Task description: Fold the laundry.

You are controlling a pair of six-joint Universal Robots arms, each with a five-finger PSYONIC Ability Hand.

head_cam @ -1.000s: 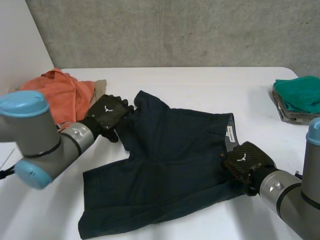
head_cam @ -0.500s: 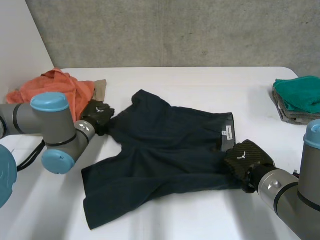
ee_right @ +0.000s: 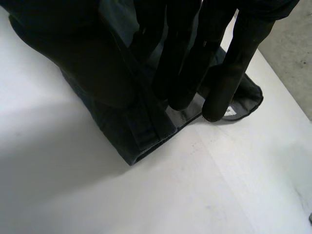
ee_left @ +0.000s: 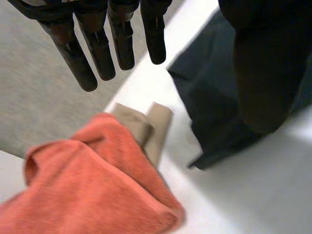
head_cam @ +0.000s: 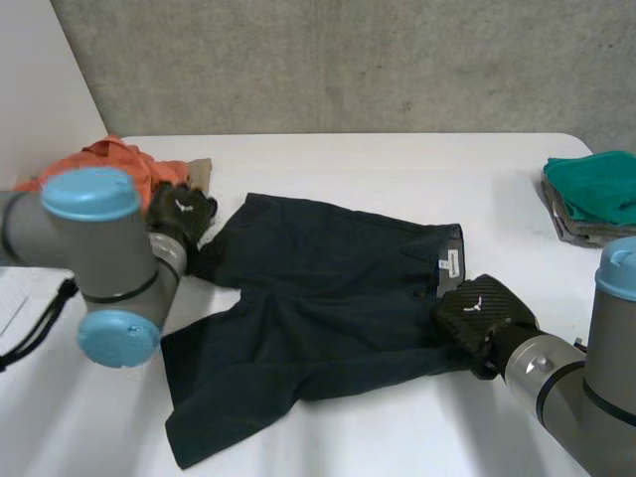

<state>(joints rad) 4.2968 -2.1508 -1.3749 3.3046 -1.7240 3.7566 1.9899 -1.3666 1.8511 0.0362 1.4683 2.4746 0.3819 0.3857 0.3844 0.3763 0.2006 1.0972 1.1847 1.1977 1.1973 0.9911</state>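
1. Since the earlier frame, the left arm has swung further left and drawn the far leg of the shorts [head_cam: 328, 298] with it, so the far edge now lies straighter and flatter. The right hand [head_cam: 480, 316] has held its place.
2. Shorts: dark navy woven cloth, matte, lightly creased, spread flat on the smooth white table [head_cam: 397, 159], near its middle.
3. Orientation: the waistband [head_cam: 452, 253] faces right and both legs point left. The long axis runs left to right, with the near leg angled toward the near-left corner. A small white label [head_cam: 449, 264] shows inside the waistband.
4. Left hand [head_cam: 182, 214]: at the far-left leg corner. Its fingers [ee_left: 97, 48] are straight and spread, apart from the thumb, with no cloth between them.
5. Right hand: at the near end of the waistband. Straight fingers [ee_right: 178, 63], held close together, pinch the band against the thumb [ee_right: 92, 63].
6. An orange towel [head_cam: 119, 164] of nubby terry lies bunched at far left, over a folded beige cloth [head_cam: 202, 167].
7. A folded green towel [head_cam: 596, 184] rests on a grey cloth [head_cam: 576, 231] at far right, well apart from the shorts.
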